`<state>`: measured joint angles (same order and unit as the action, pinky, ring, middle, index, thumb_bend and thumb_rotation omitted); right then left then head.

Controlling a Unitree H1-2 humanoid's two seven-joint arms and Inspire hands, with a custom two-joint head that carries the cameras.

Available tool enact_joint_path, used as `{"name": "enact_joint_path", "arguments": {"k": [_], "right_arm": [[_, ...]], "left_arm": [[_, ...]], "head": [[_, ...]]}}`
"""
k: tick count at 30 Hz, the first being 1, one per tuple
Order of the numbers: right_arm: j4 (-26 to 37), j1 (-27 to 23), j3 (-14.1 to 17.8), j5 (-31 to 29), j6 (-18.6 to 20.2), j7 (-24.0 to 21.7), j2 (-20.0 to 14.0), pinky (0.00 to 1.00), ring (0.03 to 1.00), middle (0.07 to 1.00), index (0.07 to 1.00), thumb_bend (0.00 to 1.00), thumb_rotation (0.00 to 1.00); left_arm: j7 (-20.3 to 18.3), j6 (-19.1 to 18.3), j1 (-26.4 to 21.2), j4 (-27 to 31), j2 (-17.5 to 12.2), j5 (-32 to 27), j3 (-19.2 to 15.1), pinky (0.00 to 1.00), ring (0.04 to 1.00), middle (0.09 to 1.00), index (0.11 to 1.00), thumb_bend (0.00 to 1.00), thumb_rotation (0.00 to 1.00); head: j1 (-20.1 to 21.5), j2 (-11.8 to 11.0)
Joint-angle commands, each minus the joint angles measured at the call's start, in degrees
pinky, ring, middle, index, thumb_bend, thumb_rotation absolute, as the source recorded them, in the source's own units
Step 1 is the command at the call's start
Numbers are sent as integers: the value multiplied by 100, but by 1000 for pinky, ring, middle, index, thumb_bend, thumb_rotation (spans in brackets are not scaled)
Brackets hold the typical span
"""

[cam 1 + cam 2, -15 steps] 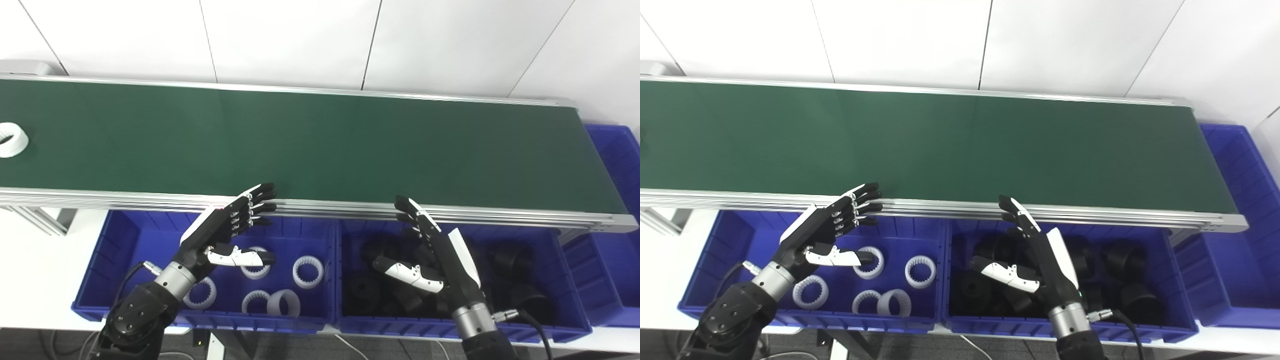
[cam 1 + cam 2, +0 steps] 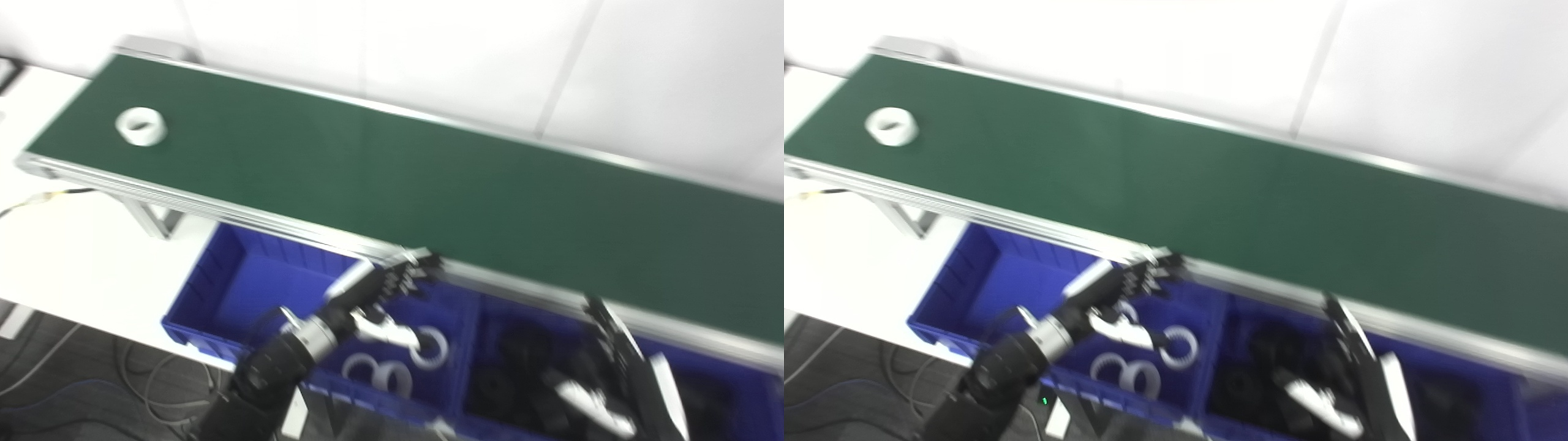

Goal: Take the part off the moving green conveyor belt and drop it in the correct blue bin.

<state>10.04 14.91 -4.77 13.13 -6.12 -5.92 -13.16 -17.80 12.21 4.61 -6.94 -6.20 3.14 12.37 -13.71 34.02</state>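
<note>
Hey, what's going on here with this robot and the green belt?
A white ring part lies near the far left end of the green conveyor belt, and nothing holds it. The left robot hand hangs open over the blue bin of white rings, just below the belt's near rail. The right robot hand is open too, over the neighbouring bin of black parts. The pictures are blurred.

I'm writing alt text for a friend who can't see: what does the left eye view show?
A white ring-shaped part lies near the far left end of a long green conveyor belt, in a blurred, tilted picture. Below the belt's near edge, the robot's left hand and right hand, both open and empty, hover over blue bins, one holding white rings, the other black parts.
</note>
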Motion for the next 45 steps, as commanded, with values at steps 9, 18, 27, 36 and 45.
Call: {"name": "enact_joint_path", "arguments": {"k": [9, 18, 27, 36, 45], "right_arm": [[-35, -39, -19, -21, -562, 84, -26, 755, 853, 900, 927, 655, 288], [-13, 5, -89, 197, -469, 135, 129, 735, 827, 877, 902, 690, 223], [-104, -6, -116, 312, -464, 184, 217, 741, 830, 868, 893, 694, 208], [-344, -101, -132, 249, -594, 247, 284, 747, 843, 884, 898, 704, 210], [-642, -244, -157, 325, -774, 360, 299, 727, 832, 875, 895, 697, 209]], "left_arm": [[130, 507, -80, -140, 34, 14, -8, 762, 858, 907, 903, 876, 200], [-4, 1003, -76, -477, -3, -396, -131, 761, 851, 897, 898, 868, 174], [-209, 895, -41, -319, 98, -1506, -489, 772, 865, 914, 911, 870, 195], [-355, 492, -174, 480, 68, -2221, -705, 760, 875, 927, 924, 883, 311], [67, 126, -680, 1178, -44, -1651, -1008, 797, 888, 931, 930, 817, 347]], "head": [[388, -156], [731, -605], [774, -767], [830, -862], [861, -964]]}}
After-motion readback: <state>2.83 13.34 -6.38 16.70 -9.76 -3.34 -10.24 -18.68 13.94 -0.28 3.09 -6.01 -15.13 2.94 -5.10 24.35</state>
